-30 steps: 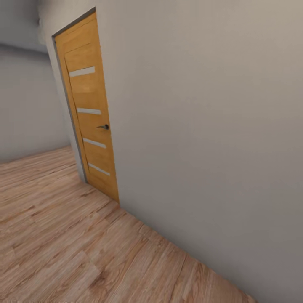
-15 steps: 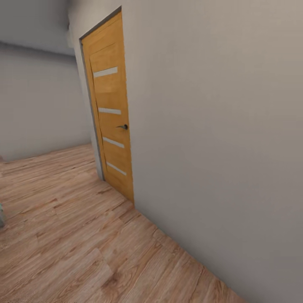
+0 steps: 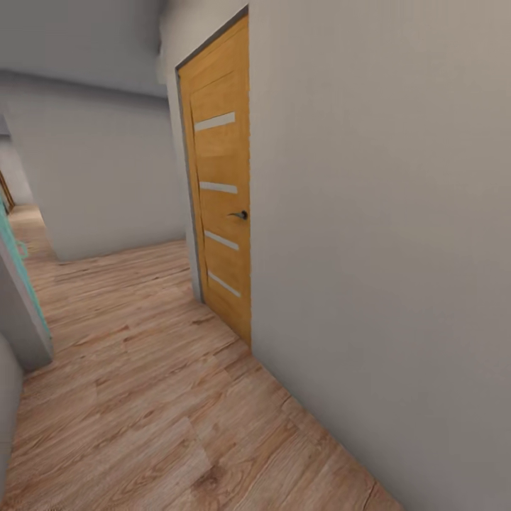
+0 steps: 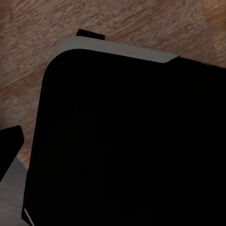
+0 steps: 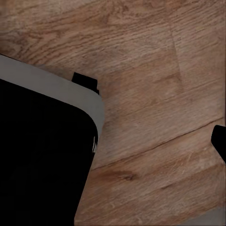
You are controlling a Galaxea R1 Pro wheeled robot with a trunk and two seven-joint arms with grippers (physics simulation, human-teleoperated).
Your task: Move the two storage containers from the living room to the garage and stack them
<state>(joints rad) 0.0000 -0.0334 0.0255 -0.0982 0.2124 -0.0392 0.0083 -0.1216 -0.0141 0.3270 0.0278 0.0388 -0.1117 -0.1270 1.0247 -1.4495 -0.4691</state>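
The two storage containers are out of view, and so are the garage and its floor. I am in a hallway with a light wood-plank floor. The left wrist view looks down on my black base, with one dark fingertip of the left gripper at the picture's edge. In the right wrist view the base shows again, and one dark fingertip of the right gripper sits at the edge. Nothing lies between the fingers of either gripper.
A shut orange wooden door with pale horizontal strips and a dark handle is set in the grey wall on my right. Ahead a grey wall crosses the hallway. At the left, a teal-edged panel borders a side passage.
The whole head view has shifted: the door now sits further right in the picture. A side passage and a teal-edged panel have come into sight at the left.
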